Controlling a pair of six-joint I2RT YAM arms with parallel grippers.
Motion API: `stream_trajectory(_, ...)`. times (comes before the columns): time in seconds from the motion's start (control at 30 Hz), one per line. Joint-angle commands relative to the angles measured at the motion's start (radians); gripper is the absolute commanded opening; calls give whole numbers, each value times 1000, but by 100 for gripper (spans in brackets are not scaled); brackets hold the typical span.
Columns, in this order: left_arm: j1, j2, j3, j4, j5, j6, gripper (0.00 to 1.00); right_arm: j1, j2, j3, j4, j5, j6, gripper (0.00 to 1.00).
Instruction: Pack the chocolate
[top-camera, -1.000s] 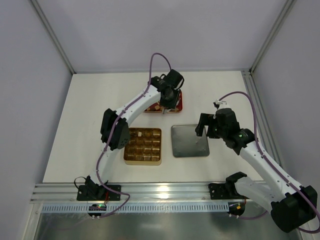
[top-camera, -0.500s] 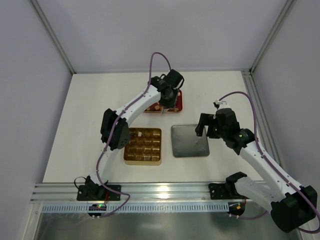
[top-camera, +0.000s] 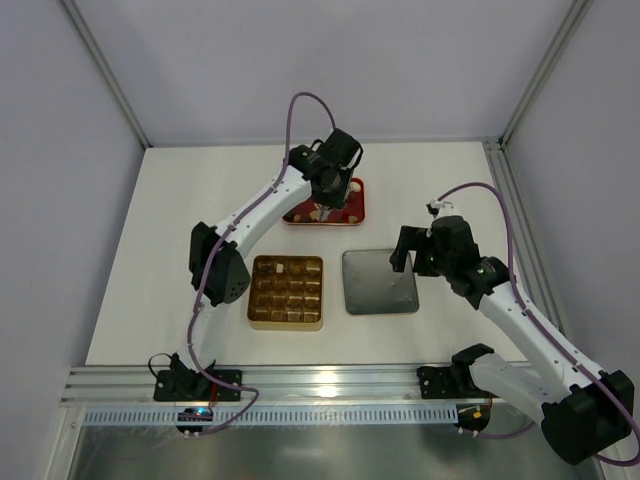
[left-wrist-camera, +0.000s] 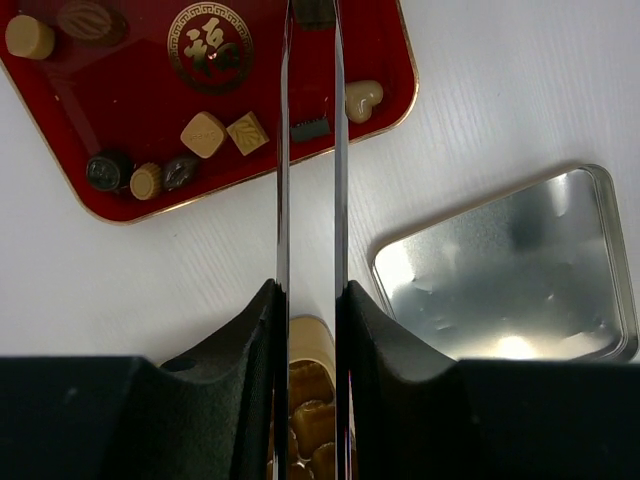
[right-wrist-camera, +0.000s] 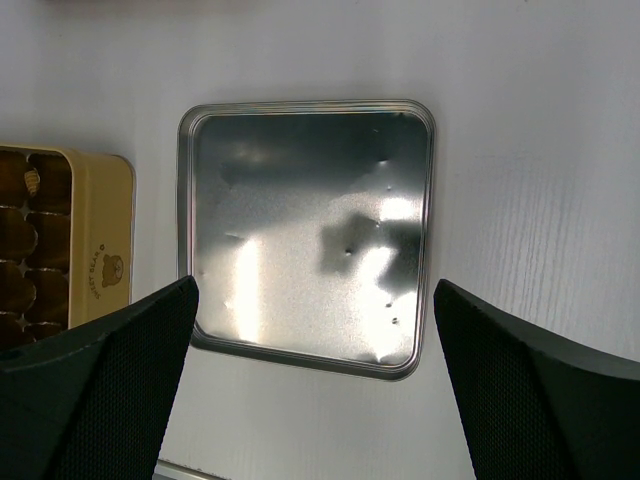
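Note:
Several chocolate pieces lie loose on the red tray (left-wrist-camera: 140, 80): a cream round one (left-wrist-camera: 30, 36), two light-brown squares (left-wrist-camera: 204, 134), a cream heart (left-wrist-camera: 362, 98) and dark ones (left-wrist-camera: 108, 168). My left gripper (left-wrist-camera: 312, 12) hangs above the tray (top-camera: 355, 215). Its long thin fingers are shut on a small dark chocolate square at their tips. Another dark piece (left-wrist-camera: 310, 128) lies on the tray below. The gold gridded box (top-camera: 286, 292) holds a few pieces in its top row. My right gripper (right-wrist-camera: 315, 290) stands wide open, holding nothing, above the silver lid (right-wrist-camera: 310, 230).
The silver lid (top-camera: 380, 281) lies flat just right of the gold box (right-wrist-camera: 100, 270). Grey walls and a metal frame enclose the white table. An aluminium rail (top-camera: 330, 378) runs along the near edge by the arm bases.
The left gripper's fingers have narrowed onto the dark piece. The left arm has risen and swung slightly back-left over the red tray. The right arm has not moved.

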Motion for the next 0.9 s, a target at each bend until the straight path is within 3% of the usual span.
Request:
stream_trajectory(0.0,-3,-91,-11,-3,-16,14,26,-5,4,4,37,-7,1,100)
stream_trajectory(0.37,-3,-307,-204,-10,21,-22,26,-5,34,4,58,-21,18,100)
stream_trajectory(0.87,-20,-767,-689,1,127,-103,27,-5,83,-5,115,-36,47,100)
